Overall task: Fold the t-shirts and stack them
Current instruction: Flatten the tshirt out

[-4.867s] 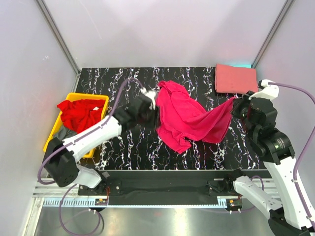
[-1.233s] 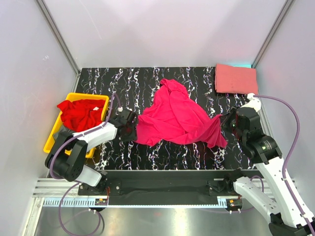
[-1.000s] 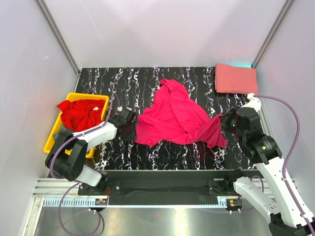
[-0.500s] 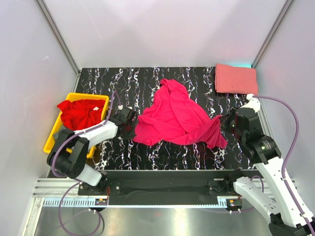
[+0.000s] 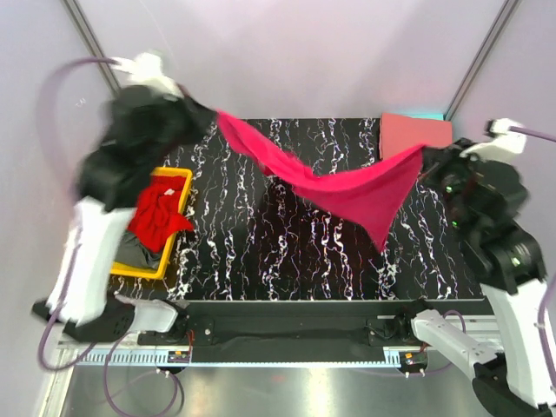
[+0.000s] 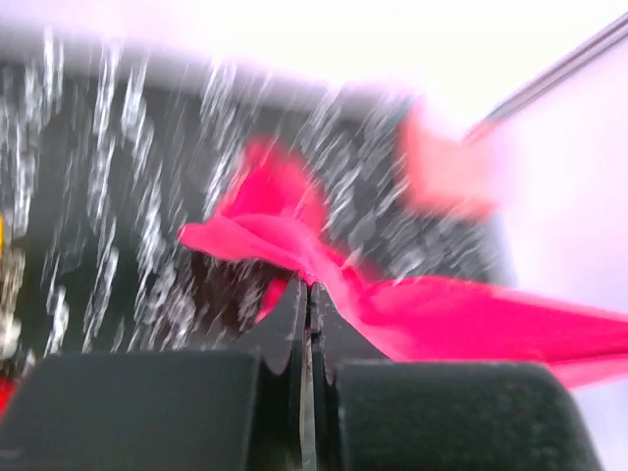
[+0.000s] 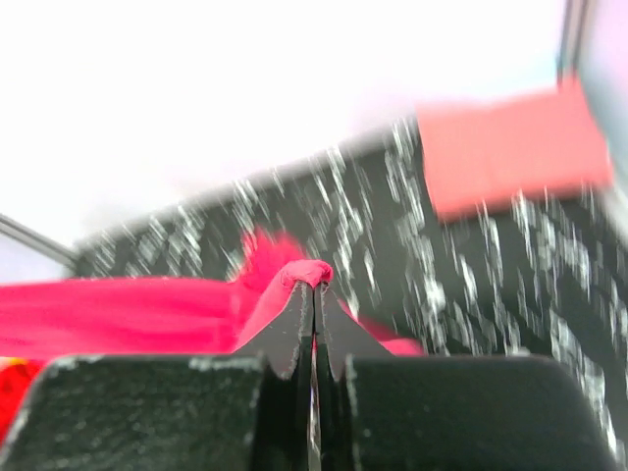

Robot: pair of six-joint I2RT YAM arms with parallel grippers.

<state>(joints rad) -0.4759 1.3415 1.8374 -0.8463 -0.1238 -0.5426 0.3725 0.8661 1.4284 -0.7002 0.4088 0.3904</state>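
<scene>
The magenta t-shirt [image 5: 339,187] hangs stretched in the air between my two grippers, above the black marbled table [image 5: 261,252]. My left gripper [image 5: 211,115] is raised high at the far left and shut on one end of it [image 6: 294,250]. My right gripper [image 5: 426,155] is raised at the right and shut on the other end [image 7: 306,272]. The salmon t-shirt [image 5: 415,132] lies folded at the far right corner. The red t-shirt [image 5: 158,213] sits in the yellow bin [image 5: 178,182] over the grey one [image 5: 135,252].
The yellow bin stands at the table's left edge, partly hidden by my left arm. Pale walls with metal corner posts [image 5: 473,69] close in the table. Both wrist views are motion-blurred.
Both arms have swung upward, lifting the magenta shirt off the table and pulling it taut. The left arm has risen from low on the table to high over the bin.
</scene>
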